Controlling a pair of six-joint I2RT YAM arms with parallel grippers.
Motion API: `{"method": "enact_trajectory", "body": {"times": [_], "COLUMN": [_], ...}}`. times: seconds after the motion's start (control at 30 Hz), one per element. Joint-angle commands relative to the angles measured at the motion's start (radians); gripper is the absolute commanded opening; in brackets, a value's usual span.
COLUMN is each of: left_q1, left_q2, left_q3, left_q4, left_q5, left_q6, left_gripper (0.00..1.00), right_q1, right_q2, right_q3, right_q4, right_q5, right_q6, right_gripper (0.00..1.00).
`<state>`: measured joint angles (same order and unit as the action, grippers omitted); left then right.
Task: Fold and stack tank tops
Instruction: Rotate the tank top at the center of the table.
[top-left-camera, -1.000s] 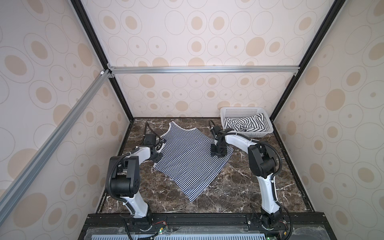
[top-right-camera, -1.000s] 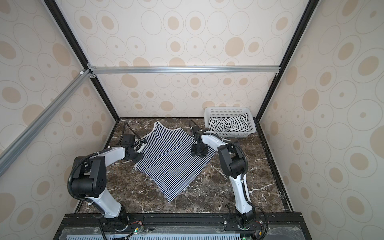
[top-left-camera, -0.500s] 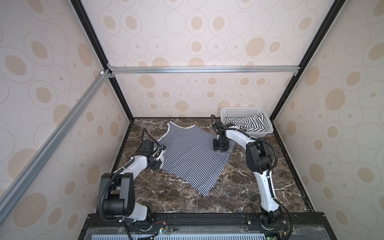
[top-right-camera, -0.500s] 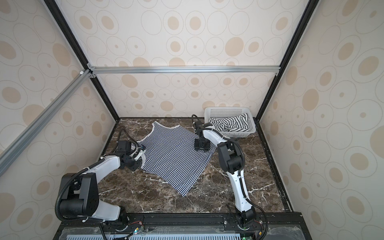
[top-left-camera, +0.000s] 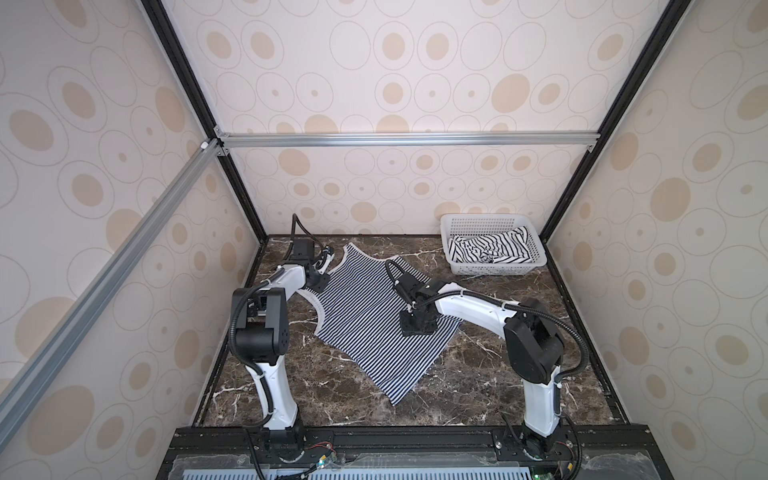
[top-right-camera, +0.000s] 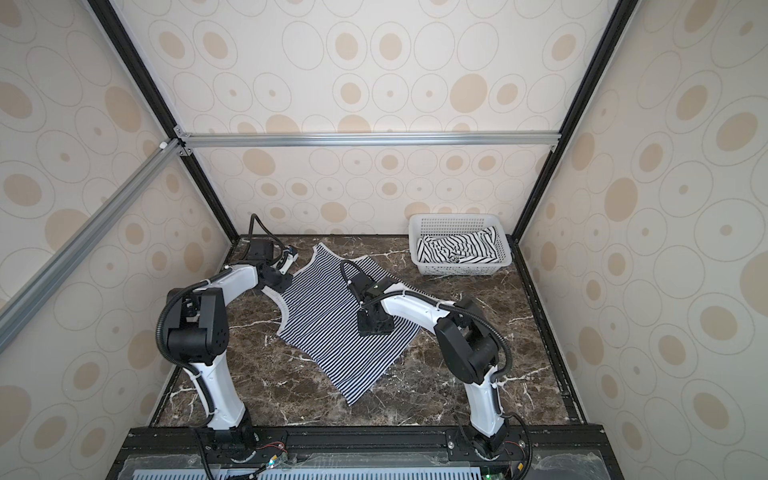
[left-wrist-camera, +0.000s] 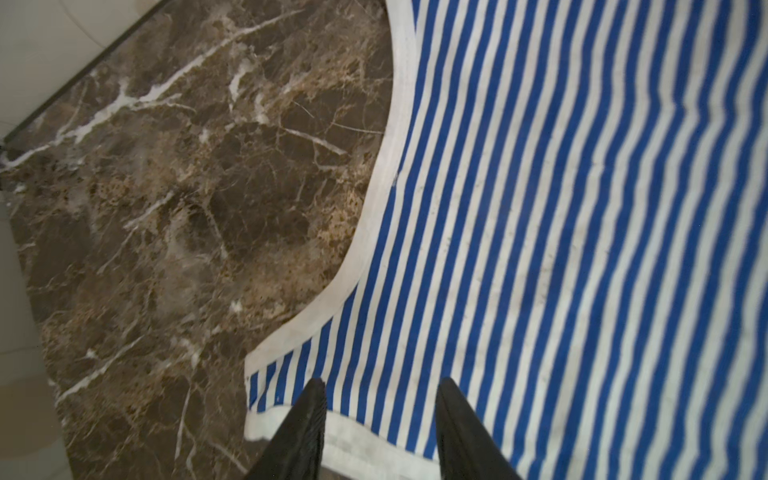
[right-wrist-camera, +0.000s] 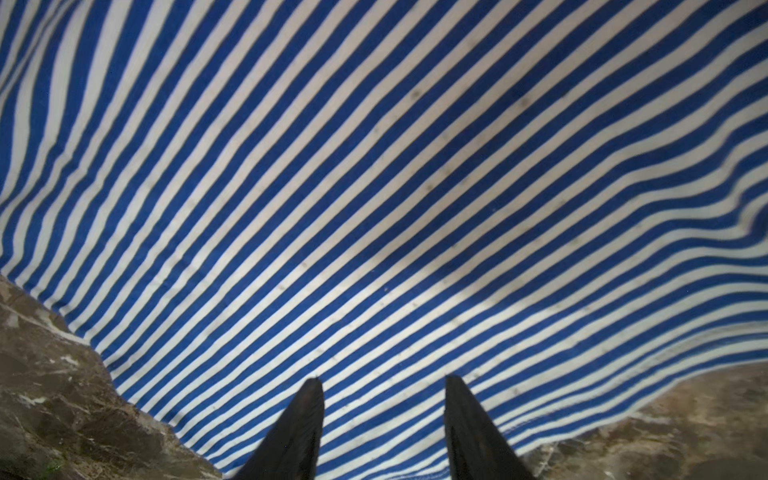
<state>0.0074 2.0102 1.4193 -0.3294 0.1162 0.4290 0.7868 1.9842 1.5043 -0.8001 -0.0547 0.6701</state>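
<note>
While flattening narrow-striped tank top (top-left-camera: 374, 332), mid-frame on desk (top-left-camera: 478, 374)
Holds left pincer (left-wrist-camera: 382, 386) and right pincer (right-wrist-camera: 383, 386) parted, empty, over it for smoothing, presumably; leaves wide-striped tank top (top-left-camera: 494, 249) in basket (top-left-camera: 482, 218), upper right.

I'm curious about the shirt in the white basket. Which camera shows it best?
A top view: the wide-striped tank top lies crumpled in the basket at the far right corner, seen from above. Both top views show it about equally. The wrist views miss it, showing only the narrow-striped tank top.
</note>
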Motion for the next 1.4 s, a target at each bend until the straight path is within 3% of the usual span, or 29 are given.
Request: {"method": "enact_trajectory", "body": {"times": [0.0,0.3,0.7,1.07,1.2,1.37], "left_q1": [0.006,0.005,0.060,0.096,0.098,0.097], "left_q2": [0.056,0.078,-0.188,-0.451,-0.486,-0.504], "left_q3": [0.069,-0.013,-0.406,-0.628,-0.651,-0.684], "left_q4": [-0.051,0.008,0.162,0.099,0.061,0.064], "left_q5": [0.011,-0.054,-0.121,-0.100,-0.104,-0.120], "left_q6": [-0.022,-0.004,0.077,0.100,0.080,0.079], "left_gripper": [0.43,0.43,0.42,0.43,0.43,0.43], "right_q1": [0.028,0.051,0.022,-0.179,-0.270,-0.302], "right_q2": [0.003,0.012,-0.038,0.021,0.078,0.161], "right_q3": [-0.033,-0.099,-0.197,-0.142,-0.074,0.064], "right_q4": [0.042,0.066,0.005,-0.051,-0.066,-0.128], "right_q5": [-0.006,-0.022,0.021,-0.009,-0.026,-0.030], "right_q6": [0.062,0.076,0.022,-0.101,-0.130,-0.159], "right_gripper": [0.50,0.50,0.50,0.50,0.50,0.49]}}
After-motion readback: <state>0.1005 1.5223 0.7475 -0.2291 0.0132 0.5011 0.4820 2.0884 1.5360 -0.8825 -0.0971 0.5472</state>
